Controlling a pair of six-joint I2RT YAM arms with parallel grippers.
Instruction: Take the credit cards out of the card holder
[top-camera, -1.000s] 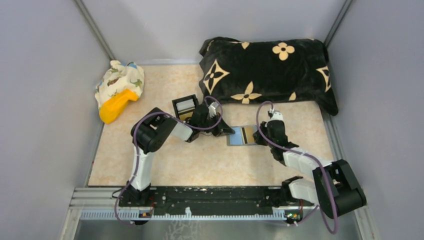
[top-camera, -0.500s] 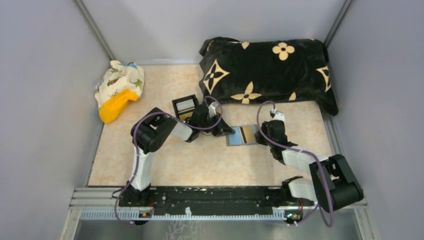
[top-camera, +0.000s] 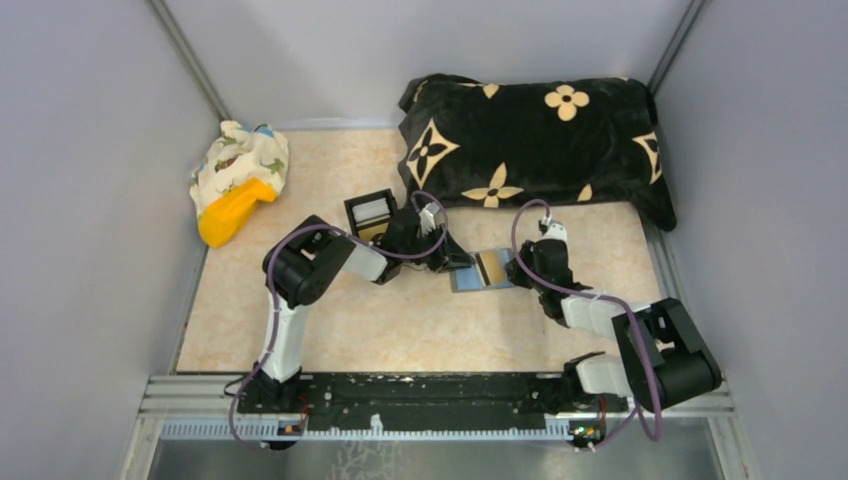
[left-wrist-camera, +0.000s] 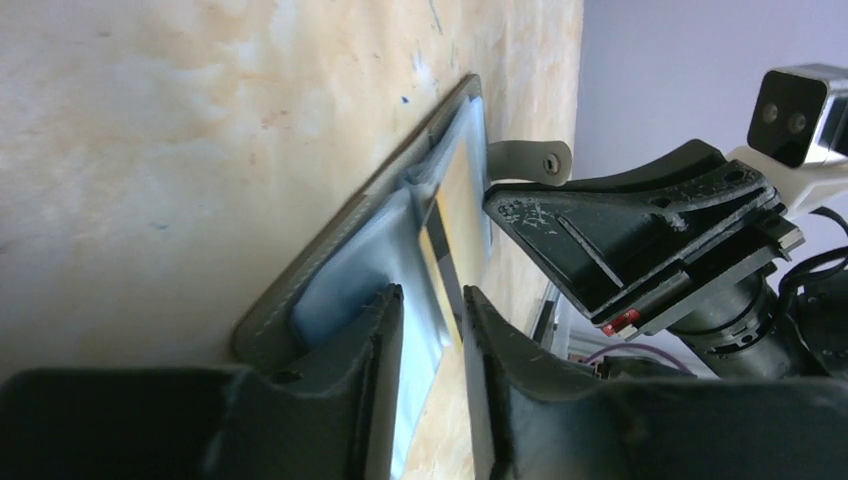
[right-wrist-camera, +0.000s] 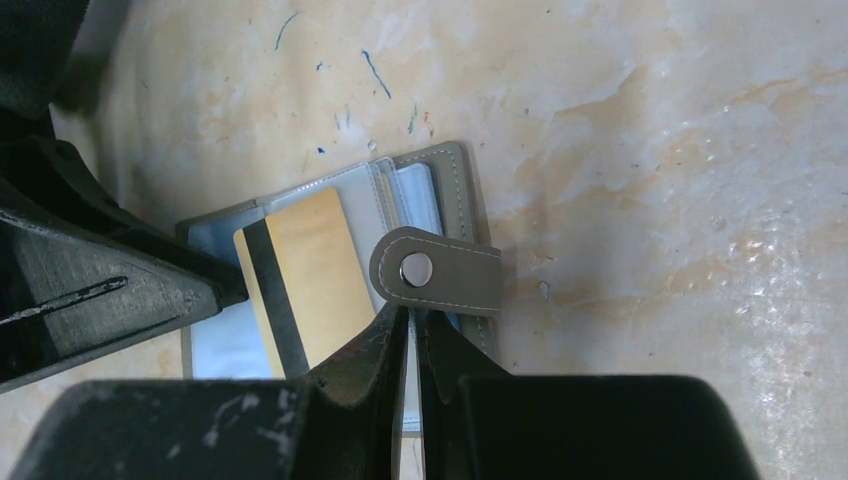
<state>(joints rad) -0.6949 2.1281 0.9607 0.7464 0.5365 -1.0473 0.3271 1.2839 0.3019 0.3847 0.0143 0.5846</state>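
**Left wrist view.** The card holder (left-wrist-camera: 345, 265) lies open and flat on the pale table (left-wrist-camera: 150, 130), light-blue inner face up inside a grey stitched rim. 1 gold card (left-wrist-camera: 460, 200) with a dark stripe sits in its pockets, the striped end sticking out of the sleeve. The left gripper (left-wrist-camera: 432, 300) reaches in from 6 o'clock. Its 2 fingers stand a narrow gap apart, 1 on either side of the card's near edge, and neither visibly presses on it.

**Right wrist view.** The right gripper (right-wrist-camera: 410, 318) comes in from 6 o'clock with its fingers pressed almost together, only a slit between them. The tips meet the lower edge of the holder's grey strap tab (right-wrist-camera: 450, 275), which carries 1 metal snap. Whether they pinch the tab or the flap beneath it I cannot tell. The gold card lies at 9 o'clock from the tab, and clear pockets show at 12 o'clock. The left gripper's dark finger touches the card's left end.

**Top external view.** The holder sits near the middle of the table, between the 2 grippers. At 10 o'clock from it stands an open black box (top-camera: 370, 213) with 2 compartments, 1 silvery and 1 gold. A black pillow (top-camera: 530, 140) with tan flowers lies at 12 to 1 o'clock. A printed cloth bundle (top-camera: 240, 160) with something yellow in it sits far out at 10 o'clock.
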